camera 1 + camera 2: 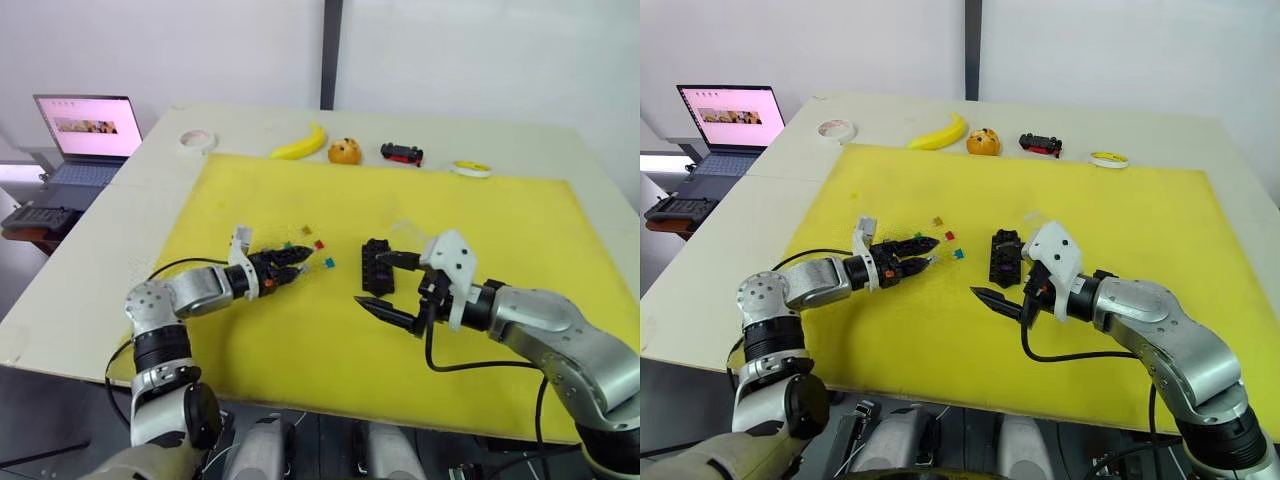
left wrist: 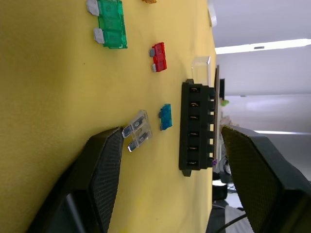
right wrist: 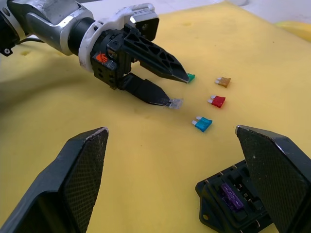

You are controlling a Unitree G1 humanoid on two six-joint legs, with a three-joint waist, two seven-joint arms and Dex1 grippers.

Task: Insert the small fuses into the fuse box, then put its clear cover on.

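The black fuse box [image 1: 377, 265] lies mid-mat, a purple fuse [image 3: 228, 190] seated in one slot. Loose small fuses lie left of it: green [image 2: 112, 24], orange [image 3: 223, 81], red [image 2: 158, 57], teal [image 2: 165, 117] and a pale grey one [image 2: 137, 135]. My left gripper [image 1: 291, 262] is open and low over the mat, one fingertip touching the grey fuse. My right gripper [image 1: 385, 288] is open wide just right of and in front of the box, holding nothing. The clear cover [image 2: 200, 68] sits just beyond the box.
Along the far edge of the yellow mat [image 1: 500, 230] lie a banana [image 1: 300, 145], an orange fruit [image 1: 345, 151], a black-and-red toy car [image 1: 401, 153] and a yellow ring [image 1: 470, 168]. A tape roll [image 1: 197, 139] sits far left. A laptop [image 1: 88, 135] stands off the table.
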